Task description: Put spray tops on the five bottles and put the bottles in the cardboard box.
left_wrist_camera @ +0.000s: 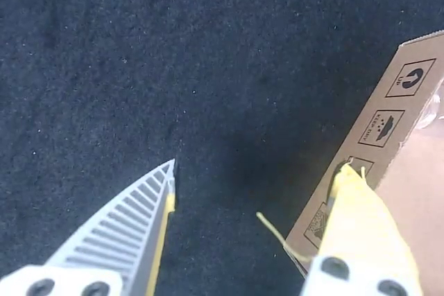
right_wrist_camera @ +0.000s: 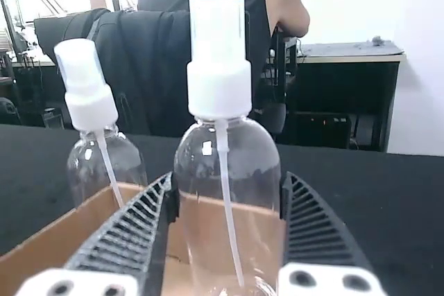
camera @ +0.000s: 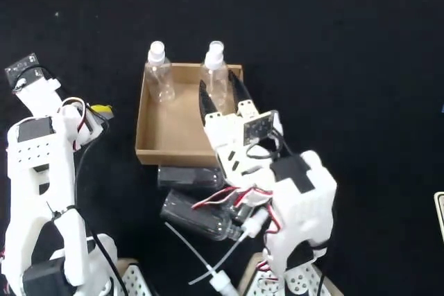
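Cardboard makes up the single box, which is set on a table covered in black cloth. Five bottles are counted. Two are stood upright inside the box against its far wall, each fitted with a white spray top: the free bottle at one corner and the gripped bottle beside it. Three more are laid on the cloth just outside the box's near wall and are partly covered by the right arm. Two loose spray tops with their tubes are seen near the arm bases. The right gripper is pressed against both sides of the gripped bottle. The left gripper is spread and holds nothing, with one finger just beside the box's outer wall.
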Robot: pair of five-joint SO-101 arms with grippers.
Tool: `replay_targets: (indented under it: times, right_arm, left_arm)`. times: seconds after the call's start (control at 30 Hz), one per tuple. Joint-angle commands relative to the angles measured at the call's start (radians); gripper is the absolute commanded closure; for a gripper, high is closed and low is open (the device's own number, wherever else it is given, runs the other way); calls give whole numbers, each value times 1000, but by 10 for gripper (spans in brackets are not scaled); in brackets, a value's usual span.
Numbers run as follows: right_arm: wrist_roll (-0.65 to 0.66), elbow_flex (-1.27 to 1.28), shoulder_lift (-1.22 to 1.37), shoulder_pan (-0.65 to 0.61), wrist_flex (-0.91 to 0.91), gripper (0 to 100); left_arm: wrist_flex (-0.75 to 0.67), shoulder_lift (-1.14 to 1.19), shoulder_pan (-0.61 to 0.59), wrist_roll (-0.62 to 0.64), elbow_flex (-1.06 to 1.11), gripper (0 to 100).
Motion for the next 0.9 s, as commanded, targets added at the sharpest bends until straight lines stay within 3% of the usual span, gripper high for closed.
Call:
replay_targets:
  times: [0.0,0.33,0.87]
  right_arm:
    - [6,-62,5,14,-28,858]
    - [5,-151,10,9,158,858]
    - [5,-134,19,8,167,856]
  left_arm:
    - [-12,-12,8,3,-10,665]
    - [-20,-21,10,2,13,665]
    - [-20,-21,5,2,15,665]
